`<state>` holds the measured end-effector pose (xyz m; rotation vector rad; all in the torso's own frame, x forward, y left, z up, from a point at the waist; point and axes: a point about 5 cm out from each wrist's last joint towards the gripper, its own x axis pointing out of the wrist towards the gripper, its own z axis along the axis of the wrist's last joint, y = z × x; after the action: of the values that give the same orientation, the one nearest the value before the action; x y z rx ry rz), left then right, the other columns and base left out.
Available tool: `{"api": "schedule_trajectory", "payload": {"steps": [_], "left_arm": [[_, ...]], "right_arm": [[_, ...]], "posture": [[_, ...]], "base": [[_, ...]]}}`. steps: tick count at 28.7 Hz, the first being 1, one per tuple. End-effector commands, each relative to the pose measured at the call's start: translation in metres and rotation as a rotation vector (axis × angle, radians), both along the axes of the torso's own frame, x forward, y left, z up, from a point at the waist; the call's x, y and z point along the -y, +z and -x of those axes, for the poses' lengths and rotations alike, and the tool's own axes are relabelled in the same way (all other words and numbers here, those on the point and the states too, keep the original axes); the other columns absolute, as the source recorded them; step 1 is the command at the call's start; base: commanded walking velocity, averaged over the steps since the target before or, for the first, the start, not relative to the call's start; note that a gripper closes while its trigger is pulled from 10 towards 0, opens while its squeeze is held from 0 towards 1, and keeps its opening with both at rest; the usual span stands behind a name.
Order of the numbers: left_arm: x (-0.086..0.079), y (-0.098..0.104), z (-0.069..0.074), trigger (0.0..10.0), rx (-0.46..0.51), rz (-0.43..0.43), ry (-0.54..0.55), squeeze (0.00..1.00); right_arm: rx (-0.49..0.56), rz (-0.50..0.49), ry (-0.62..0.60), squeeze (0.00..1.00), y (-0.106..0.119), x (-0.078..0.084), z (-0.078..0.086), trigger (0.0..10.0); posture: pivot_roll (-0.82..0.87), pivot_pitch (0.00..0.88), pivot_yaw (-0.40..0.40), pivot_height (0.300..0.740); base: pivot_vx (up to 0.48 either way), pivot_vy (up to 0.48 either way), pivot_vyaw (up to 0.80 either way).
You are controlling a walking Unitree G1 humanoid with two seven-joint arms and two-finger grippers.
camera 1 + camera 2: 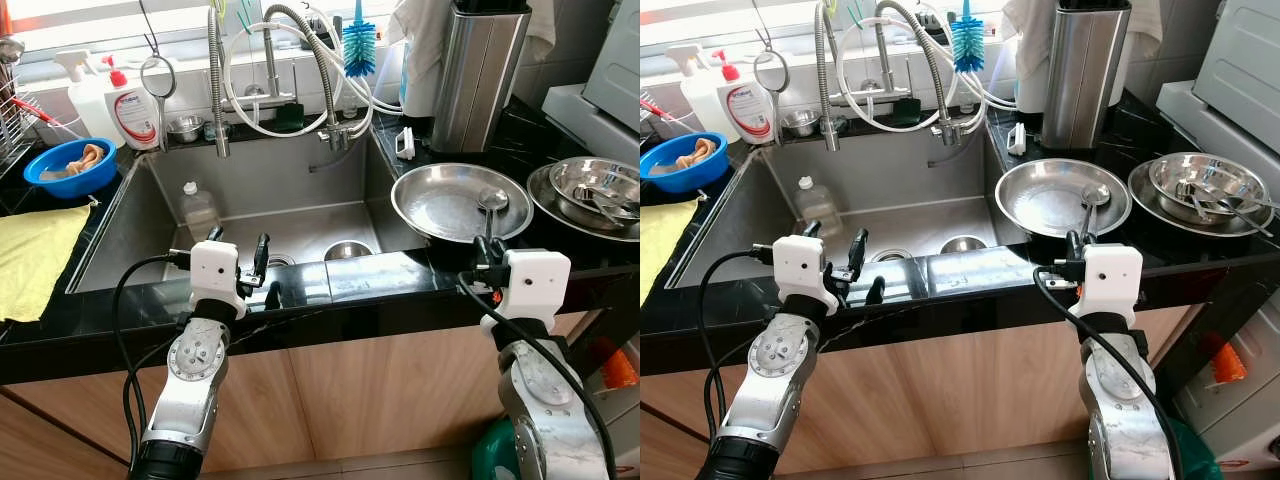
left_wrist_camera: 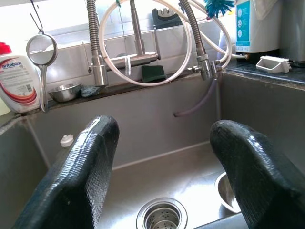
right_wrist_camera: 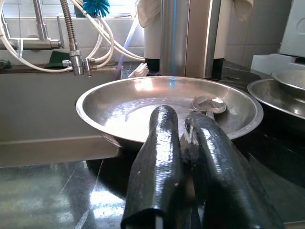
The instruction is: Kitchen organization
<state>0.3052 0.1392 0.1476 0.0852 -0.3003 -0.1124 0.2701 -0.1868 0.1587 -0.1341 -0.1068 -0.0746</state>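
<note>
At the front edge of the black table (image 1: 350,285), both hands sit low and level with the sink (image 1: 290,215). Right hand (image 3: 183,143): fingers nearly together, pinching the end of a spoon handle, I judge; the contact itself is hidden behind the fingers. The spoon (image 1: 492,205) lies in the wide steel pan (image 1: 440,205), bowl resting near the pan's right side, handle running over the near rim toward the hand. Left hand (image 2: 162,162): fingers spread wide, holding nothing, hovering over the sink's near wall.

Handling: the spoon looks light, stiff and slick, thin at the handle. A grip at the very tip may let it pivot or slip; taking hold nearer mid-handle seems safer. The pan looks shallow and light, likely to slide on the glossy table if dragged by the spoon.

View differences: the right wrist view gives the pan's wet sheen and the spoon bowl just past the fingertips. Head views add the stacked bowls (image 1: 595,190) with utensils further right, a plastic bottle (image 1: 198,208) and small steel bowl (image 1: 348,250) in the sink, a blue bowl (image 1: 68,165) and yellow cloth (image 1: 30,250) on the left. The left wrist view adds the drain (image 2: 159,215).
</note>
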Motion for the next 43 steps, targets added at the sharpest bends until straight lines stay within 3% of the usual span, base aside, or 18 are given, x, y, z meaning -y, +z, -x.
{"api": "schedule_trajectory", "payload": {"steps": [1, 13, 14, 15, 16, 17, 18, 19, 35, 39, 43], "left_arm": [[-0.003, 0.005, -0.004, 10.0, 0.020, -0.007, 0.000, 0.00], [-0.004, 0.005, -0.004, 10.0, 0.019, -0.014, 0.002, 0.00], [-0.004, 0.005, -0.004, 10.0, 0.020, -0.016, 0.002, 0.00], [-0.004, 0.005, -0.004, 10.0, 0.020, -0.016, 0.002, 0.00], [-0.004, 0.005, -0.004, 10.0, 0.021, -0.017, 0.002, 0.00], [-0.004, 0.005, -0.004, 10.0, 0.021, -0.017, 0.002, 0.00], [-0.005, 0.006, -0.004, 10.0, 0.022, -0.018, 0.002, 0.00], [-0.005, 0.006, -0.004, 10.0, 0.022, -0.018, 0.002, 0.00], [-0.005, 0.005, -0.004, 10.0, 0.021, -0.015, 0.008, 0.00], [-0.005, 0.005, -0.004, 10.0, 0.021, -0.013, 0.008, 0.00], [-0.004, 0.005, -0.004, 10.0, 0.022, -0.012, 0.009, 0.00]], "right_arm": [[-0.004, -0.018, 0.006, 0.00, 0.000, -0.003, -0.002, 0.0], [0.058, -0.047, 0.014, 0.00, 0.012, -0.003, -0.008, 0.0], [0.065, -0.051, 0.025, 0.00, 0.013, -0.006, -0.008, 1.1], [0.067, -0.053, 0.029, 0.00, 0.013, -0.007, -0.008, 1.1], [0.072, -0.056, 0.036, 0.00, 0.014, -0.008, -0.008, 3.6], [0.073, -0.056, 0.039, 0.00, 0.014, -0.008, -0.009, 3.6], [0.079, -0.053, 0.040, 0.00, 0.015, -0.009, -0.009, 9.7], [0.084, -0.055, 0.041, 0.00, 0.016, -0.009, -0.009, 10.0], [0.190, 0.003, 0.115, 0.00, 0.040, -0.019, -0.012, 10.0], [0.205, 0.030, 0.201, 0.00, 0.044, -0.027, -0.013, 10.0], [0.202, 0.059, 0.372, 0.00, 0.049, -0.040, -0.013, 10.0]], "posture": [[-0.14, 0.000, 0.093, 0.740], [-0.14, 0.000, 0.097, 0.740], [-0.14, 0.000, 0.100, 0.740], [-0.14, 0.000, 0.099, 0.740], [-0.14, 0.000, 0.099, 0.740], [-0.14, 0.000, 0.099, 0.740], [-0.14, 0.000, 0.099, 0.740], [-0.14, 0.000, 0.099, 0.740], [-0.14, 0.000, 0.097, 0.740], [-0.14, 0.000, 0.094, 0.740], [-0.14, 0.000, 0.093, 0.740]], "base": [[0.000, 0.000, 0.00], [0.000, 0.000, 0.00], [0.000, 0.000, 0.00], [0.000, 0.000, 0.00], [0.000, 0.000, 0.00], [0.000, 0.000, 0.00], [0.000, 0.000, 0.00], [0.000, 0.000, 0.00], [0.000, 0.000, 0.00], [0.000, 0.000, 0.00], [0.000, 0.000, 0.00]]}}
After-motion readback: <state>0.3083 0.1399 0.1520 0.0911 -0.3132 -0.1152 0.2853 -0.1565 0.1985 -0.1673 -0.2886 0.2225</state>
